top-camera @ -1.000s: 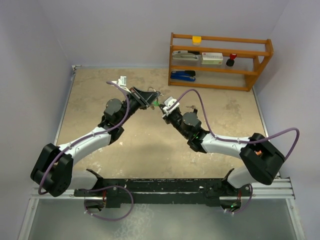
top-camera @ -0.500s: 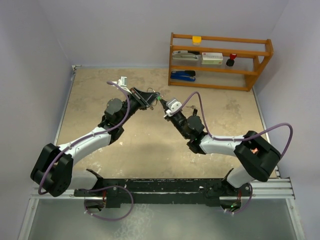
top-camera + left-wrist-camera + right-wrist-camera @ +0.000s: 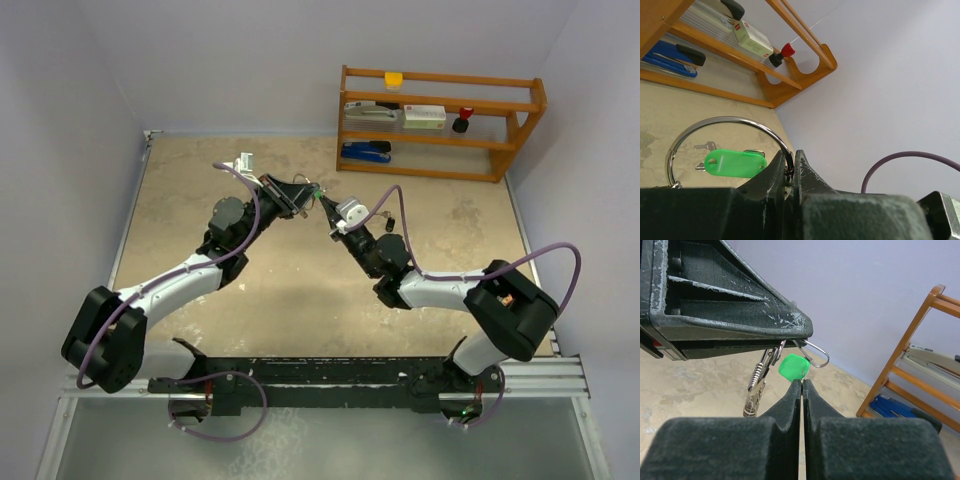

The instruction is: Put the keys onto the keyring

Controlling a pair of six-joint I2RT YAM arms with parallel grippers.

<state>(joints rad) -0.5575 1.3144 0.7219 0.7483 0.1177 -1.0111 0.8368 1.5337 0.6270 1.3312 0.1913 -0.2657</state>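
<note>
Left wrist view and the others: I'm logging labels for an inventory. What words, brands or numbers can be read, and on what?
None can be read.
White box on the wooden shelf: small red label, too blurred to read.
Green key head: no print visible.

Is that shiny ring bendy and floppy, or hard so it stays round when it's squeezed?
Probably stiff: the keyring shows a clean round curve though the left gripper pinches only one edge. It is likely light too, being thin wire. It looks smooth and shiny, so it might slip or swivel when the green key pushes it.
</note>
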